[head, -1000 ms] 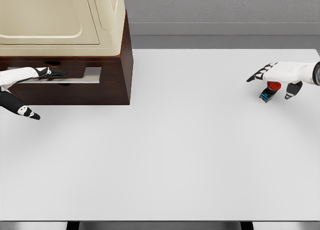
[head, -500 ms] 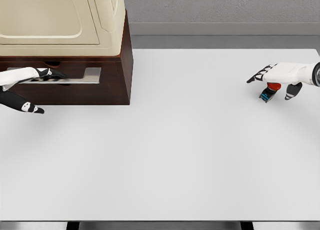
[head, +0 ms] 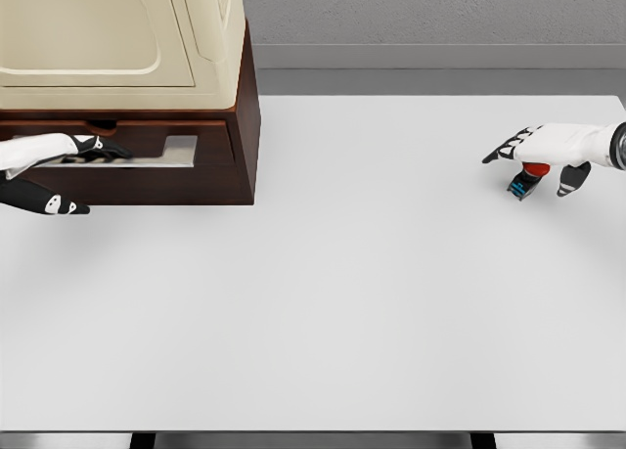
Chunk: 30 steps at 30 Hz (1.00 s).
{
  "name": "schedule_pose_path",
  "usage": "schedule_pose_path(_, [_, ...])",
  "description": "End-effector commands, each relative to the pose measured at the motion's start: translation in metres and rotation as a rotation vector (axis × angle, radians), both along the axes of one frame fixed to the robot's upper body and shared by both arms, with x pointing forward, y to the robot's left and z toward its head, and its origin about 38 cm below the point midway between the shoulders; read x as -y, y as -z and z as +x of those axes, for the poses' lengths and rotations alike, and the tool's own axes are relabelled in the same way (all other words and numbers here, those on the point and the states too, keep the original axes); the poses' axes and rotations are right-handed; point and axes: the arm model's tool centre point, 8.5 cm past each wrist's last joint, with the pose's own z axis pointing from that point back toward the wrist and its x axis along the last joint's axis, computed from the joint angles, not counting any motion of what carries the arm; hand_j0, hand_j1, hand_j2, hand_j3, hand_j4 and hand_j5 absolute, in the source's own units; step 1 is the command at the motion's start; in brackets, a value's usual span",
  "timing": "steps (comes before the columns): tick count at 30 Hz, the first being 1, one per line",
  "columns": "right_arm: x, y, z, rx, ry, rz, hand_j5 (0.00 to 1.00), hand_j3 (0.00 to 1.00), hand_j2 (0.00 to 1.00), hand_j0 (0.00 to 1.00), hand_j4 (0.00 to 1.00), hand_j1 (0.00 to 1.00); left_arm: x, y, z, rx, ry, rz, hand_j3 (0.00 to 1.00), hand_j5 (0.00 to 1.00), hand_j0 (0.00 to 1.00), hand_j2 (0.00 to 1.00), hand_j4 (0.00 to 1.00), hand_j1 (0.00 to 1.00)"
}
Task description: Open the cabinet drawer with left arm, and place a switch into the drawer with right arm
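Switch (head: 525, 178) sits far out at the table's (head: 372, 292) three o'clock edge, a small red and black piece with a blue patch, directly under the right hand (head: 548, 156). That hand hovers over it with fingers spread, index pointing toward nine o'clock, thumb down at its four o'clock side; whether any finger touches the switch I cannot tell, and nothing looks clamped on it. By its look the switch is light, rigid and hard-shelled, so likely a bit slippery and prone to skate on the smooth table if nudged from one side. A pinch across its short width, thumb against index and middle, low on the black body and not on the red cap, seems the safest hold.

Over at ten o'clock the cabinet (head: 196, 165) holds the drawer (head: 181, 146), which has a pale handle on its front. The left hand (head: 59, 160) reaches to that handle with fingers curled at the drawer front, thumb hanging below; it appears hooked on the drawer. The opening looks too narrow yet for the switch
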Motion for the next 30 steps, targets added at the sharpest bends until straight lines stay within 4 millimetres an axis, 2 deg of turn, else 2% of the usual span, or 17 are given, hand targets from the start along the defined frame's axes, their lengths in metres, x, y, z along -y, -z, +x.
schedule_pose_path(1, [0.001,-0.001,0.0,0.001,0.004,0.003,1.0,1.0,1.0,1.0,1.0,1.0,0.01,0.004,-0.006,-0.036,0.047,-0.032,0.73,0.73,0.73,0.73,0.73,0.73])
schedule_pose_path(6, [0.0,0.004,-0.001,-0.012,0.003,-0.004,1.0,1.0,1.0,1.0,1.0,1.0,0.015,0.007,-0.013,-0.045,0.087,-0.027,0.73,0.73,0.73,0.73,0.73,0.73])
schedule_pose_path(13, [0.002,0.006,0.0,-0.017,0.011,-0.003,1.0,1.0,1.0,1.0,1.0,1.0,0.008,0.0,-0.021,-0.04,0.116,-0.022,0.74,0.74,0.74,0.74,0.74,0.74])
schedule_pose_path(30, [0.003,0.007,0.002,-0.018,0.018,-0.009,1.0,1.0,1.0,1.0,1.0,1.0,0.008,0.013,-0.034,-0.084,0.191,-0.023,0.74,0.74,0.74,0.74,0.74,0.74])
